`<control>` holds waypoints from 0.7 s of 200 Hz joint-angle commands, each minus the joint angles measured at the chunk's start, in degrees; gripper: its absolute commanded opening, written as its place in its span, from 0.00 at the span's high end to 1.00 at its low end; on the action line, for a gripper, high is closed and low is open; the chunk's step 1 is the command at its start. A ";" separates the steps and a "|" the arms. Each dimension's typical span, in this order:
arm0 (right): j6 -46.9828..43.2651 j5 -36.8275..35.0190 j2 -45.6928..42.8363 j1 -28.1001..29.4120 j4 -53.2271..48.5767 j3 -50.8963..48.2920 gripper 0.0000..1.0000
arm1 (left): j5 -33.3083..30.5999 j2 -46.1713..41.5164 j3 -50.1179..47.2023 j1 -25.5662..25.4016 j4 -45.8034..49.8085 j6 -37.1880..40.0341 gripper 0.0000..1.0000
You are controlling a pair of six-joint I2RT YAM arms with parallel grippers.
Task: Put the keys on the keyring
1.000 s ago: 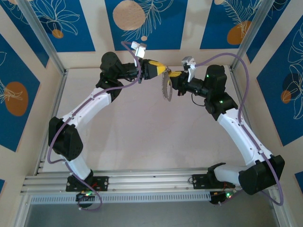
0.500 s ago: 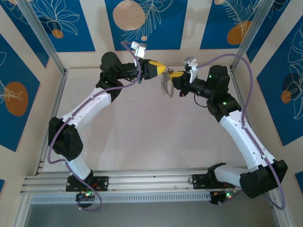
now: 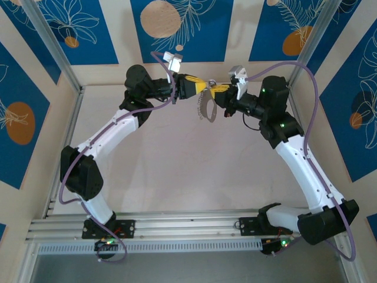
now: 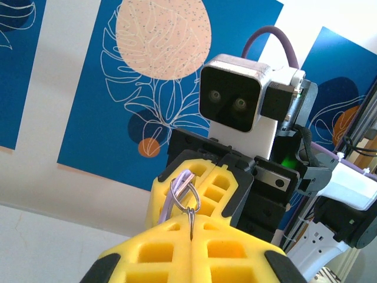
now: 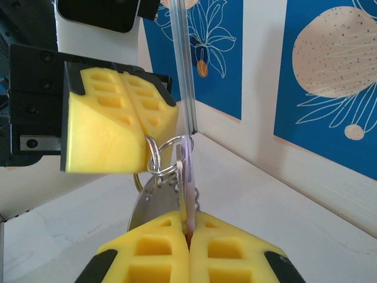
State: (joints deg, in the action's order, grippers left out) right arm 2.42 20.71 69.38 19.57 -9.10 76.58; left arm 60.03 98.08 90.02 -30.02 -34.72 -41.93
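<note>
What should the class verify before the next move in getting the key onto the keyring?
1. Left hand shut on small wire ring: ok.
2. Right hand shut on key: ok.
3. Keyring hanging beneath the hands: ok.
4. Key threaded on keyring: cannot tell.
5. Small wire ring linked to key: cannot tell.

A pale pinkish-white tabletop [image 3: 177, 171] spans the middle. Blue wall panels with white leaf drawings and peach circles [image 3: 177, 29] line the far side. A silver slotted aluminium rail [image 3: 188, 227] runs along the near edge.
</note>
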 commanded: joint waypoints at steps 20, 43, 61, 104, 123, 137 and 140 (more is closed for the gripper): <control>-2.67 -1.26 1.87 1.53 -2.50 3.59 1.00 | 1.37 -1.24 0.18 -0.15 -1.99 0.10 1.00; -2.79 -2.20 2.00 1.20 -2.94 3.93 1.00 | 1.41 -1.29 0.16 -0.20 -1.93 0.18 1.00; -2.68 -2.96 1.77 0.68 -3.11 3.87 1.00 | 1.36 -1.30 0.15 -0.21 -2.03 0.20 1.00; -1.39 -3.88 -0.24 -1.60 -2.43 2.47 1.00 | 1.32 -1.21 -0.01 -0.21 -2.06 0.18 1.00; -0.76 -3.71 -1.21 -2.47 -1.88 1.83 1.00 | 1.32 -1.21 -0.02 -0.15 -2.12 0.18 1.00; -0.52 -3.27 -1.50 -2.74 -1.75 1.67 1.00 | 1.31 -1.22 0.06 -0.16 -2.14 0.10 1.00; -0.44 -3.13 -1.46 -2.70 -1.71 1.72 1.00 | 1.32 -1.23 0.07 -0.18 -2.17 0.10 1.00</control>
State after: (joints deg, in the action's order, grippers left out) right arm 0.82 19.77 69.73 18.41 -12.40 78.63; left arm 59.48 98.08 90.02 -30.02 -34.74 -41.93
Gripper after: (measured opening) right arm 0.066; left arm 0.047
